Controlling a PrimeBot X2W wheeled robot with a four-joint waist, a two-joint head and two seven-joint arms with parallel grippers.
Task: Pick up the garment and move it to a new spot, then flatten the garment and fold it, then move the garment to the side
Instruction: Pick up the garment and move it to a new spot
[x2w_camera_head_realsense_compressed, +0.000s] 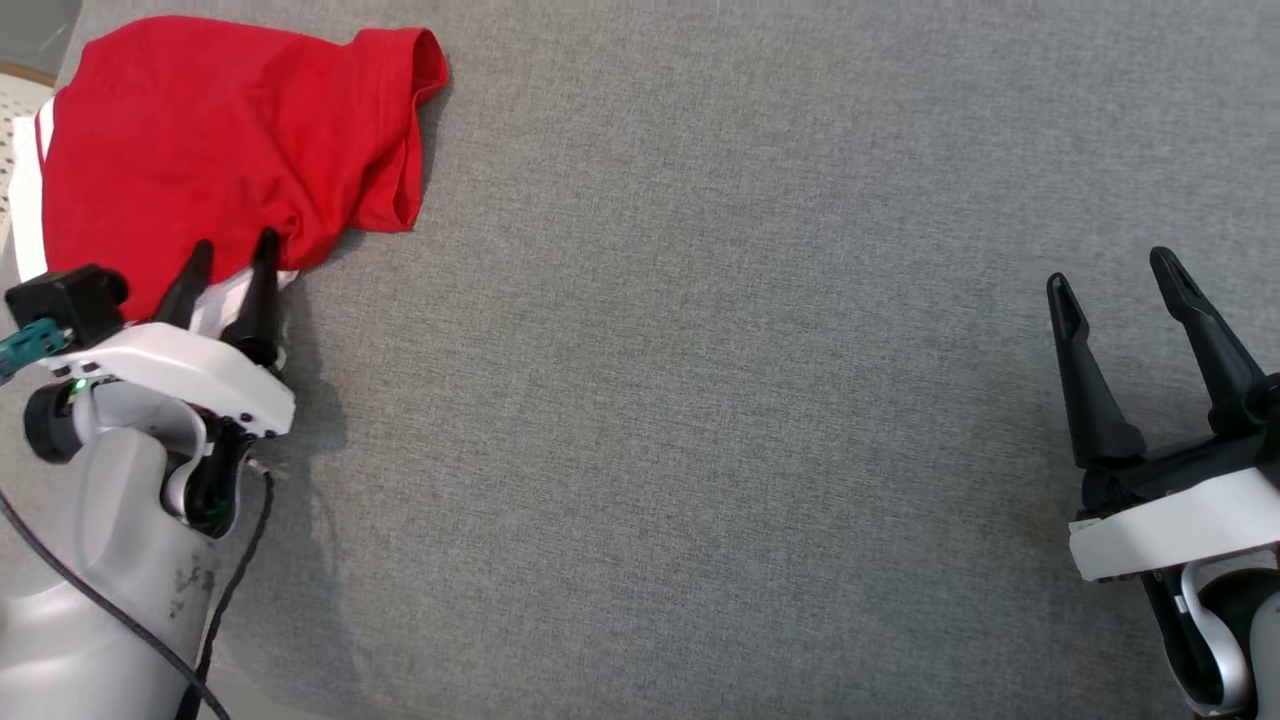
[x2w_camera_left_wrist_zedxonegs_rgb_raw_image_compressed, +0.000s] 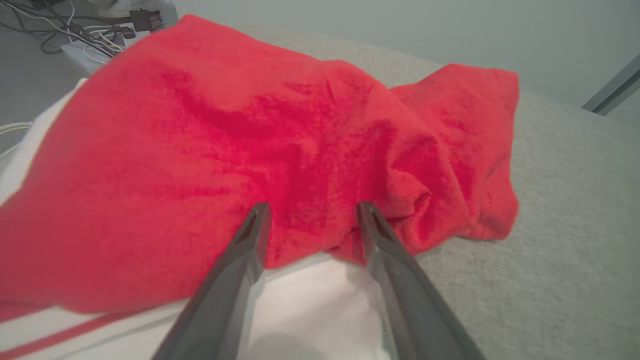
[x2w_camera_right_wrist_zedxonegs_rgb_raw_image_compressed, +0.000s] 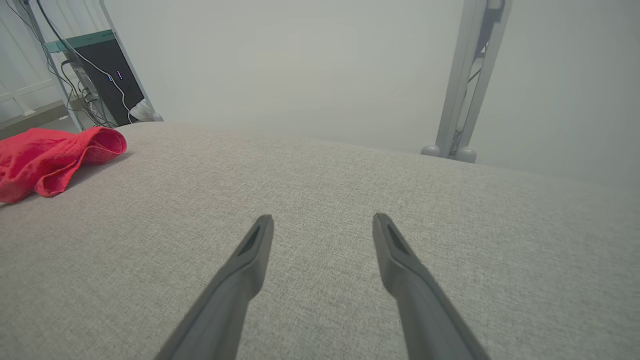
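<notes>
Garment (x2w_camera_head_realsense_compressed: 220, 140): red, bunched, far left of grey surface (x2w_camera_head_realsense_compressed: 700, 400).
Left gripper (x2w_camera_head_realsense_compressed: 236, 242): jaws apart at its hem, perhaps touching.
Right gripper (x2w_camera_head_realsense_compressed: 1110, 268): spread, empty.

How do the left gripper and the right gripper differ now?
The left gripper has its fingertips at the near edge of the red garment; the right gripper is over bare grey fabric, apart from it. The left gripper sits far left, the right gripper far right. Both are open, holding nothing.

Left gripper (x2w_camera_head_realsense_compressed: 236, 240) and right gripper (x2w_camera_head_realsense_compressed: 1110, 268) — both spread wide, well apart.
</notes>
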